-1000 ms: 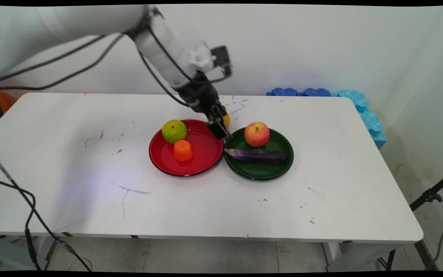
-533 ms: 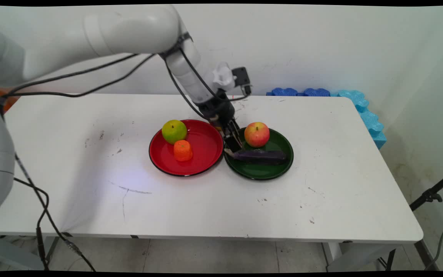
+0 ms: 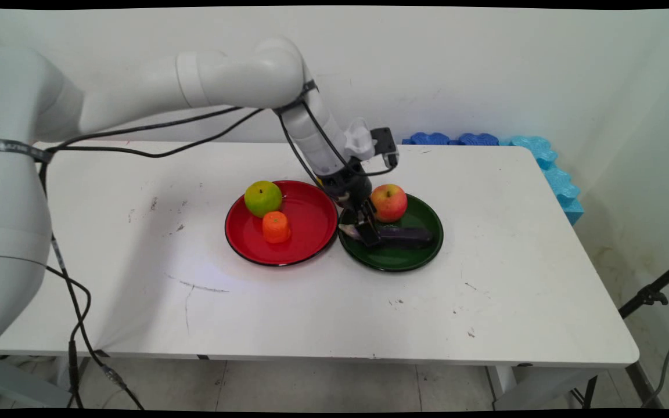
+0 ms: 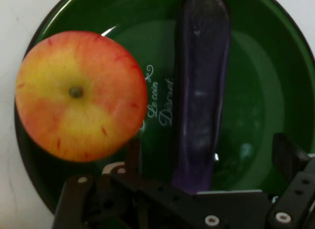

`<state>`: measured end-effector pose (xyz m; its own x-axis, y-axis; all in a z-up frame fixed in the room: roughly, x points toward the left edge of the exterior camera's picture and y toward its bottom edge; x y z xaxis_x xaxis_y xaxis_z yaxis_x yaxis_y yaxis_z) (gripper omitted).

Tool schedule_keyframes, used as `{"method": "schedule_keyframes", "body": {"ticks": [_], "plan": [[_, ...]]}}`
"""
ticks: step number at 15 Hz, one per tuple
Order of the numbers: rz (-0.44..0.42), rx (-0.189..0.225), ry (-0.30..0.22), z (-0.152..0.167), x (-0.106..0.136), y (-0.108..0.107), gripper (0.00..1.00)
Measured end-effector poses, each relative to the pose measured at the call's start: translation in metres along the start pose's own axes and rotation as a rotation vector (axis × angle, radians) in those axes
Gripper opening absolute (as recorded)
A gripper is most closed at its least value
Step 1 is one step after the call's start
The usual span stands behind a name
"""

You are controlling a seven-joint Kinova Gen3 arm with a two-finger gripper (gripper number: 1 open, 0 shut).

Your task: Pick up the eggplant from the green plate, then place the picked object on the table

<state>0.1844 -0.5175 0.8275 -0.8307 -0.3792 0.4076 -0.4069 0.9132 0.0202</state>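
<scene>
My end effector (image 3: 367, 231) stands open astride the purple eggplant (image 4: 201, 91) on the green plate (image 4: 256, 135), centre frame. The plate reads "Le coin"; a red-yellow apple (image 4: 81, 95) sits beside it on the plate.

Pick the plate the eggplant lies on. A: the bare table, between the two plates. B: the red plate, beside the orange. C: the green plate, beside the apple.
C: the eggplant lies on the green plate next to the apple, as the hand view also shows.
</scene>
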Motion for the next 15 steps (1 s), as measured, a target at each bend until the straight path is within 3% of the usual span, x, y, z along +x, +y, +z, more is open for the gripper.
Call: {"method": "schedule_keyframes", "body": {"ticks": [7,8,15], "plan": [[0.027,-0.015,0.005,0.03,0.003,-0.008,1.0],[0.031,-0.018,0.006,0.033,0.003,-0.009,0.0],[0.063,-0.023,0.017,0.037,0.005,-0.005,0.0]]}}
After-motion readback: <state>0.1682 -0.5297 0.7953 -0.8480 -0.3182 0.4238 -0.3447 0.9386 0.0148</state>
